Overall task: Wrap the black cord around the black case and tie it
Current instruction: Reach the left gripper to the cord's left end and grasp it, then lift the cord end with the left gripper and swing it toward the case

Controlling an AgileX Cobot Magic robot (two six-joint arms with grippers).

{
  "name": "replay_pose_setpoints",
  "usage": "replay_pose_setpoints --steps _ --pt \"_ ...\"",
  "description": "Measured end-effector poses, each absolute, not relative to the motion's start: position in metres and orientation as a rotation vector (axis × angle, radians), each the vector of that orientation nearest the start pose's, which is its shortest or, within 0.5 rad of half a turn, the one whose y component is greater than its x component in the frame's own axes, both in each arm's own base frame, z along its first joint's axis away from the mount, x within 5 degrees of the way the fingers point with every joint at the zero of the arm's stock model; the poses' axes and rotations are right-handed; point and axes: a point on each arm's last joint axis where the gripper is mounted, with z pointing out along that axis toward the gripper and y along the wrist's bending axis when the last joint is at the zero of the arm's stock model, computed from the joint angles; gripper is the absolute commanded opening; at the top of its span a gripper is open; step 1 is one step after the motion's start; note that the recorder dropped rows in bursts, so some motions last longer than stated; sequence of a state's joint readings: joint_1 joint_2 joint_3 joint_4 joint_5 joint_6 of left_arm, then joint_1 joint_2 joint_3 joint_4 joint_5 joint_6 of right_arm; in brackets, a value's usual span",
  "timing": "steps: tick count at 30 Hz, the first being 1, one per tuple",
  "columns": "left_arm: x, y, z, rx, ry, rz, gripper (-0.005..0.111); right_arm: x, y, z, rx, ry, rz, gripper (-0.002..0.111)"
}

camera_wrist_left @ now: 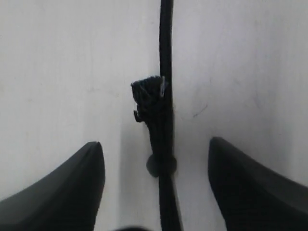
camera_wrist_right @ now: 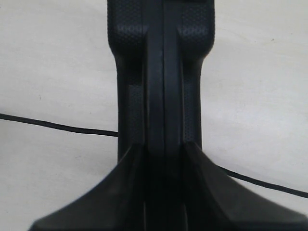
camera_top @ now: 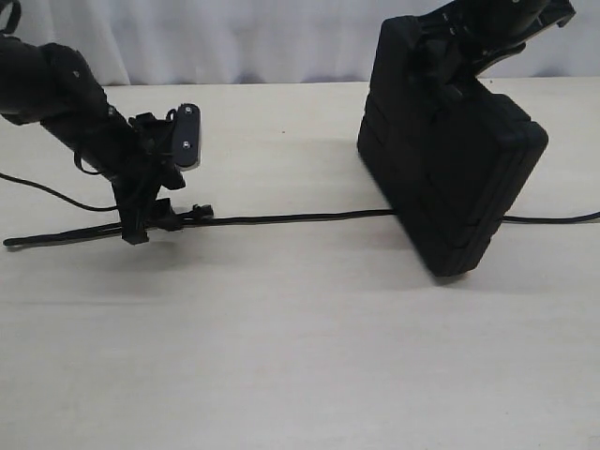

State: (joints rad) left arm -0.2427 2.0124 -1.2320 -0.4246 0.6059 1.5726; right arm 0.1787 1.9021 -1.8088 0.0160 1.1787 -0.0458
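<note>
While your right gripper pinched the rigid black case near the bench right edge, left gripper hung spread over limp black cord; its knot looked the surest hold.

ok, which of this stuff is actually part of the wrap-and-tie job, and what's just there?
Job:
black cord
black case
left gripper, open astride the cord
right gripper, shut on the case

Just there:
table
white curtain
thin arm wire
</note>
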Motion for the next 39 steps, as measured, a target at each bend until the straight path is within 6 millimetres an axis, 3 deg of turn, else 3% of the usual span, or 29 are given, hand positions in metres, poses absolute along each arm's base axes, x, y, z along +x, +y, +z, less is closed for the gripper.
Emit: replay_pose_setpoints --steps 6,8,16,19,24,26,27,29,31,33,37,39 --pt "0.379 -0.112 0.106 1.884 2.042 -0.041 0.059 0.407 0.075 0.314 -0.304 2.74 0.058 0.004" --pt "0.383 -0.112 0.105 1.844 2.04 0.001 0.054 0.407 0.075 0.314 -0.304 2.74 0.058 0.004" --pt "0.385 -0.111 0.099 1.865 2.041 0.009 -0.001 0.407 0.075 0.314 -0.307 2.74 0.057 0.004" --pt "0.383 -0.112 0.099 1.849 2.077 -0.025 0.0 0.407 0.075 0.314 -0.307 2.74 0.057 0.004" --pt "0.382 -0.119 0.1 1.355 2.384 -0.238 0.0 0.407 0.075 0.314 -0.307 2.74 0.057 0.004" --pt "0.381 -0.128 0.099 1.021 2.535 -0.451 0.0 0.407 0.075 0.314 -0.307 2.74 0.057 0.004" --pt "0.379 -0.135 0.1 0.72 2.638 -0.63 0.0 0.407 0.075 0.314 -0.307 2.74 0.057 0.004" --pt "0.376 -0.145 0.106 0.403 2.71 -0.864 0.008 0.407 0.075 0.314 -0.307 2.74 0.06 0.004" --pt "0.374 -0.154 0.108 0.296 2.717 -0.968 0.039 0.407 0.075 0.314 -0.307 2.74 0.06 0.004" --pt "0.372 -0.164 0.108 0.252 2.716 -1.039 0.059 0.407 0.075 0.314 -0.31 2.739 0.059 0.004" --pt "0.365 -0.173 0.112 0.273 2.718 -1.169 0.062 0.407 0.075 0.314 -0.313 2.739 0.058 0.004" --pt "0.365 -0.172 0.116 0.426 2.669 -1.175 0.062 0.407 0.075 0.314 -0.313 2.739 0.058 0.004"
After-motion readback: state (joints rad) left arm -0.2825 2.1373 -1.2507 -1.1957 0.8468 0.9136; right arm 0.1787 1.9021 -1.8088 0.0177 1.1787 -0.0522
